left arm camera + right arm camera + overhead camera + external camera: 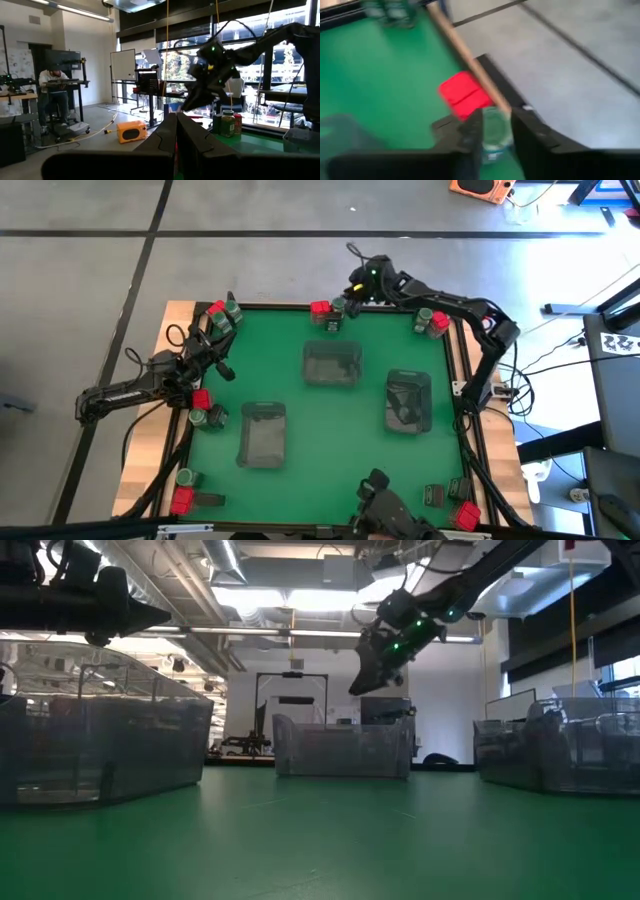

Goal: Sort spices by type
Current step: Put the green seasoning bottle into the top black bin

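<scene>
Grey-green jar (494,131) sits below and ahead of right pincer (496,131) fingers.

Green-topped desk (330,420) with wooden edge carries three clear grey rectangular plastic trays (332,366) mid-surface. Small spice containers sit in clusters at its corners and edges: bright red rectangular boxes (320,308), round grey-green jars (185,477), dark grey rectangular tins (434,496).
</scene>
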### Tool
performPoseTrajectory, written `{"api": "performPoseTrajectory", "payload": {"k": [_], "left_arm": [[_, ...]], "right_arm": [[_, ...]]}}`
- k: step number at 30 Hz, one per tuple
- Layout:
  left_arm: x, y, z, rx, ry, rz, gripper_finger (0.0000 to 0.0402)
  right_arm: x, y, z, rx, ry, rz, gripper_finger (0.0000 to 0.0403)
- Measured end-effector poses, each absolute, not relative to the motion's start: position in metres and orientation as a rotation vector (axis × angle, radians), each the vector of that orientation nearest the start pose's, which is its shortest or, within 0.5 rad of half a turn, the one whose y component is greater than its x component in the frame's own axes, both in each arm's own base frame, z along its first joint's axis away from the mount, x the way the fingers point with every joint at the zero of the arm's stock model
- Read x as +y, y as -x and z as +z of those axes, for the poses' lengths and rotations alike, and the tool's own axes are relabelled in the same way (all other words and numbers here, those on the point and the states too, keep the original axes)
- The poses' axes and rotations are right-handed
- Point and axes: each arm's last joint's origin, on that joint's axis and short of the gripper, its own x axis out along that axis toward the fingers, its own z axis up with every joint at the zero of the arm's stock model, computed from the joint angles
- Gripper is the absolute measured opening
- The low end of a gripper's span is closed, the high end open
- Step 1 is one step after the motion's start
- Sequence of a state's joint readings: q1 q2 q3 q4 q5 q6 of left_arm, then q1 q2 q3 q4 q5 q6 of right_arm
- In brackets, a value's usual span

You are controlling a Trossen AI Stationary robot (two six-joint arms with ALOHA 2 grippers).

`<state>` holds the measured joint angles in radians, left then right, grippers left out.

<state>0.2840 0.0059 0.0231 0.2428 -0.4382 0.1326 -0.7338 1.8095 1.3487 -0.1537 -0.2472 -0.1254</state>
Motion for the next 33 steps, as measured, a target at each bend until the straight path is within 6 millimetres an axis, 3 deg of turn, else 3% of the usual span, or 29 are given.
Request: {"api": "performPoseTrajectory", "payload": {"k": [7,13,18,27,33], "left_arm": [[0.037,-0.084,0.193,-0.217,-0.104,0.734,0.0008],[0.037,-0.084,0.193,-0.217,-0.104,0.734,0.0008],[0.037,-0.084,0.193,-0.217,-0.103,0.734,0.0008],[0.037,-0.084,0.193,-0.217,-0.101,0.734,0.0008],[0.037,-0.084,0.193,-0.217,-0.102,0.734,0.0008]], "right_arm": [[-0.274,-0.315,0.231,0.579,-0.18,-0.416,0.0246],[-0.277,-0.319,0.219,0.594,-0.182,-0.425,0.0308],[-0.28,-0.322,0.213,0.583,-0.186,-0.447,0.0314],[-0.285,-0.327,0.188,0.632,-0.22,-0.449,0.0289],[-0.282,-0.331,0.184,0.64,-0.205,-0.455,0.0273]]}}
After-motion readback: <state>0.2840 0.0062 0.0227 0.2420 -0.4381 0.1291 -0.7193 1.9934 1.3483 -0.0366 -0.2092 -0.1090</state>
